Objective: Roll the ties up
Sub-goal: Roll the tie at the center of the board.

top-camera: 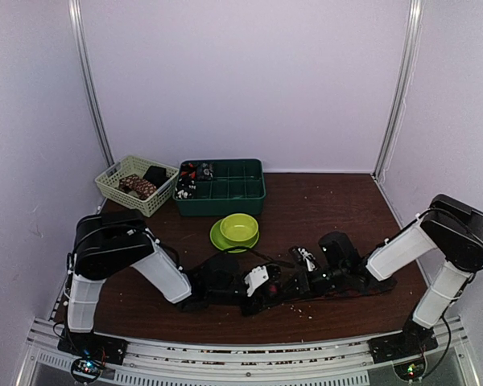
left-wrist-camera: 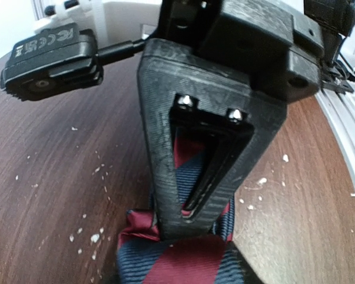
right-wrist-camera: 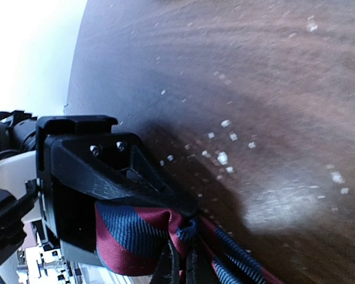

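Observation:
The red and navy striped tie (left-wrist-camera: 183,260) lies on the dark wood table near the front middle. My left gripper (left-wrist-camera: 188,223) is closing on a bunched fold of it, fingertips down on the fabric. My right gripper (right-wrist-camera: 192,214) is shut on another bunched part of the same tie (right-wrist-camera: 127,236), with strands trailing off to the lower right. In the top view the left gripper (top-camera: 266,293) and right gripper (top-camera: 303,281) sit close together, and the arms mostly hide the tie. Other rolled ties lie in the basket and the tray.
A beige basket (top-camera: 113,183) with rolled ties stands at the back left. Beside it is a dark green compartment tray (top-camera: 233,195). A lime-green bowl (top-camera: 239,228) on a plate sits just behind the grippers. White crumbs (right-wrist-camera: 223,157) dot the table.

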